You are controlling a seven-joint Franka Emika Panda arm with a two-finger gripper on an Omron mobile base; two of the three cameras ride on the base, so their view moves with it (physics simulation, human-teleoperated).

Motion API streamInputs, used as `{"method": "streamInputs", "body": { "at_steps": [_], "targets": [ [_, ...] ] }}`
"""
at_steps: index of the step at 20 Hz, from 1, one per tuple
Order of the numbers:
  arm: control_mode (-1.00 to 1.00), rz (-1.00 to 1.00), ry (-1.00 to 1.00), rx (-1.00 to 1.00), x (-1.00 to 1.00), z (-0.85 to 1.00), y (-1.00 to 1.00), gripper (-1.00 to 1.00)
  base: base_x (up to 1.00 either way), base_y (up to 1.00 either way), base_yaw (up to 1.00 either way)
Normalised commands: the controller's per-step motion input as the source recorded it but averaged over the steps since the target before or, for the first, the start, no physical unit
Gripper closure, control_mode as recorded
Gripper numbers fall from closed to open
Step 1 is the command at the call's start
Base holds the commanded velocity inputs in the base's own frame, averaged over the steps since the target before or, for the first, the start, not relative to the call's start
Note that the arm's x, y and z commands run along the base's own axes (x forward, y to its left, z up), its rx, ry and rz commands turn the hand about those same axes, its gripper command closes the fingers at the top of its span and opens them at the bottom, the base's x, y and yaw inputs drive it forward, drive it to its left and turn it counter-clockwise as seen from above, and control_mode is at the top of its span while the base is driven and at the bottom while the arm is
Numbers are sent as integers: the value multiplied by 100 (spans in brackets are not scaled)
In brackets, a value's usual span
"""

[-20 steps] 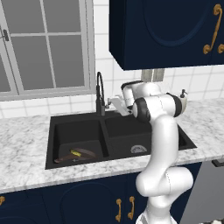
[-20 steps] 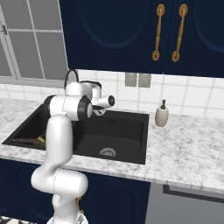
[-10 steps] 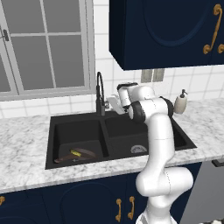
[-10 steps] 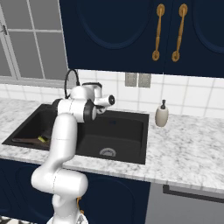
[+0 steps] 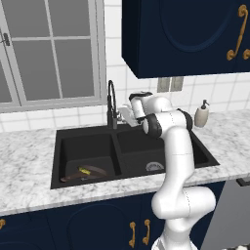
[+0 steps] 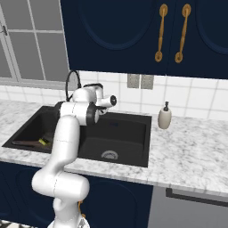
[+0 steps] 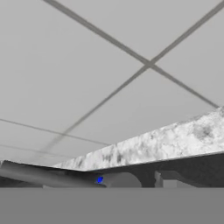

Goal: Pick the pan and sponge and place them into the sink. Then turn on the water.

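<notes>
The black double-basin sink (image 5: 205, 152) (image 6: 133, 149) is set in the marble counter. In its left basin lies the dark brown pan (image 5: 93, 172) (image 6: 24, 143), and the yellow sponge (image 5: 85, 171) (image 6: 43, 141) rests on it. My gripper (image 5: 123, 114) is at the base of the black faucet (image 5: 111, 100) (image 6: 71, 79), behind the divider and right beside the faucet's side lever. The hand view looks along the tiled wall, with the dark lever (image 7: 43, 175) and its blue dot low in the picture. My fingertips are hidden, so their spacing is unclear.
A cream soap dispenser (image 5: 201, 114) (image 6: 164, 116) stands on the counter right of the sink. Dark blue wall cabinets (image 5: 185, 34) hang above, and a window (image 5: 49, 53) sits to the left. The right basin holds a silver drain (image 5: 154, 166).
My hand has swung left along the back wall toward the faucet and now sits next to its lever. The pan and sponge have not moved.
</notes>
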Motion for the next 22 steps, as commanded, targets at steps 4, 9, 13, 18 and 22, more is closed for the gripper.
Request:
{"method": "streamInputs", "body": {
  "at_steps": [4,9,13,18,22],
  "targets": [
    [-100,0,0,0,0,0,0,100,0,0,0],
    [-100,-6,0,5,0,-26,0,100,0,0,0],
    [-100,-34,3,12,1,-32,-2,100,0,0,0],
    [-100,-35,19,15,25,-39,-17,100,0,0,0],
    [-100,-12,24,27,45,-49,-34,100,0,0,0]
  ]
}}
